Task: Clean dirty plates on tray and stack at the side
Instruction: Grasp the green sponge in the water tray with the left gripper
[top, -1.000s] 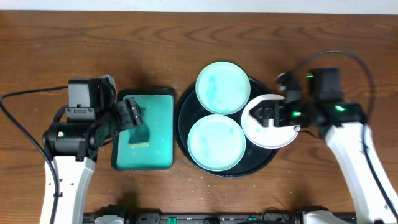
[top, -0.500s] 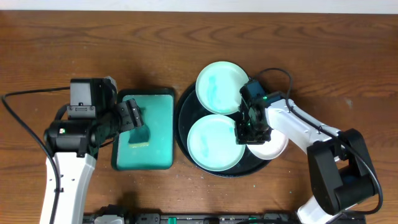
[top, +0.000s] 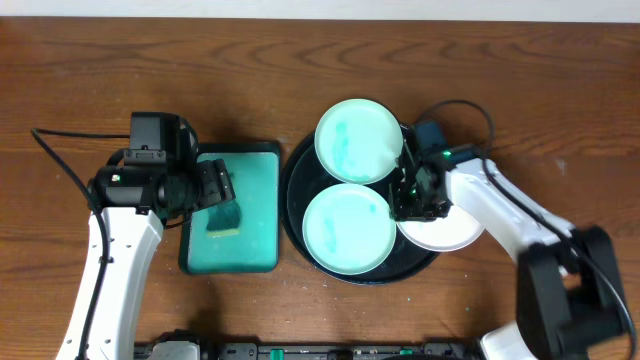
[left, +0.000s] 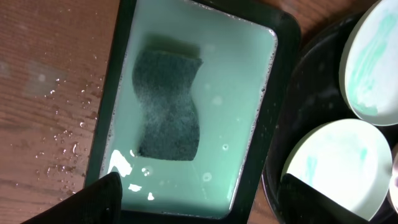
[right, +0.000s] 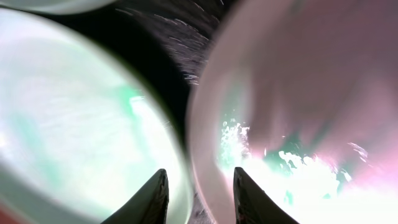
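The black tray (top: 292, 195) sits at the centre of the wooden bench (top: 300, 60), a little right of the middle of the overhead frame. Two teal-smeared plates lie flat inside it. The upper plate (top: 358, 140) is at the tray's top edge, and the lower plate (top: 348, 228) is just below it, their rims close together or touching. A third, white plate (top: 450, 232) rests at the tray's right side and hangs out over the rim toward the bench.

The right gripper (top: 412, 195) is down at the left edge of the white plate, between it and the lower plate. In the right wrist view its fingers (right: 155, 196) are drawn in on either side of the white plate's rim but do not yet pinch it. One tip is outside the rim and the other over the plate's wet inner face, which carries droplets and a streak of teal.

Left of the black tray lies a rectangular teal-green tray (top: 255, 200) holding pale soapy water. A dark green sponge (left: 169, 106) lies flat in it, toward the upper left of the left wrist view. The left gripper (top: 215, 185) hangs over this tray with its fingers spread wide, grasping nothing, and the sponge lies apart from both tips. Water droplets (left: 62, 134) speckle the bench beside the teal-green tray's left wall.
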